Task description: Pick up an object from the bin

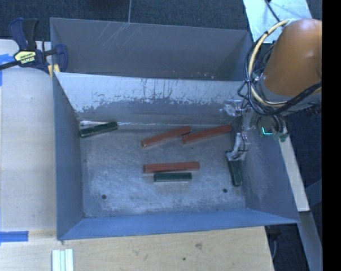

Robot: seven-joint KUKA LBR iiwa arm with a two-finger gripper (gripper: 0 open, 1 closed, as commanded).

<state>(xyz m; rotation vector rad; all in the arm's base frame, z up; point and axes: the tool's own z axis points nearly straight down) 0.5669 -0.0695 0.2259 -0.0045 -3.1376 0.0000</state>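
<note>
The gripper (237, 150), its opening untellable, hung at the far end of a dark green rectangular bar (236, 175) lying along the right wall of the grey metal bin (267, 176).

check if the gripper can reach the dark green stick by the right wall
Probably yes: the gripper hangs right at the dark green stick, nothing lies on it, but the right wall is close.

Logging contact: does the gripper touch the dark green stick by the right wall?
Cannot tell. Camera view: the gripper overlaps one end of the dark green stick; no gap plain.
</note>
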